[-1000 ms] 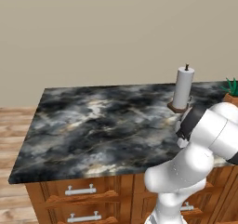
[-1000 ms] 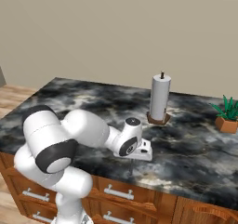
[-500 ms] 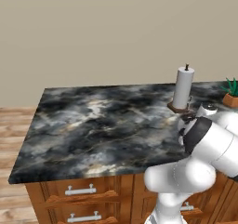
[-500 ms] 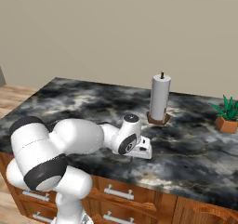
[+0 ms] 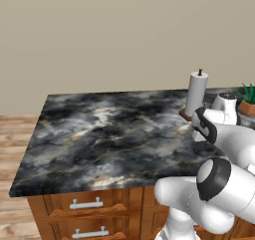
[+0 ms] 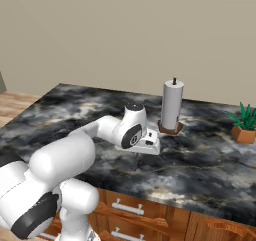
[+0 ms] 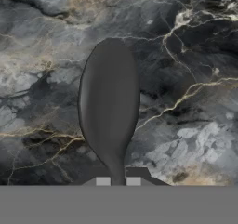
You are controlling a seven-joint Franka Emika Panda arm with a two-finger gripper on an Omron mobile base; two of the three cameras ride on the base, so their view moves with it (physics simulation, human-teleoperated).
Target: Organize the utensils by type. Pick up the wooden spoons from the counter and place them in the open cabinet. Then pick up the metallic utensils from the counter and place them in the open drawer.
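I see in the hand view the gripper closed on the thin handle of a grey spoon; its oval bowl stands out in front of the fingertips, over the marble of the counter. The handle is hidden between the tips, so I cannot say how much of it is inside. I also cannot tell whether the bowl touches the counter or hangs above it.

In the right base view the gripper points down over the counter, near its front edge, a bit in front of the paper-towel roll. Under the hand I can make out only a thin dark line going down to the marble; it is too small for me to tell spoon from fingers. The plant stands near the right end of the counter, well apart from the roll.

In the left base view the arm covers the place where the hand works. The roll is toward the right end of the counter, and the plant is cut by the picture's right edge. Drawers with silver handles are in the wood front below the counter edge; the ones I see are closed, so what is in them I cannot tell. More drawers are at the bottom of the right base view, partly behind the arm.
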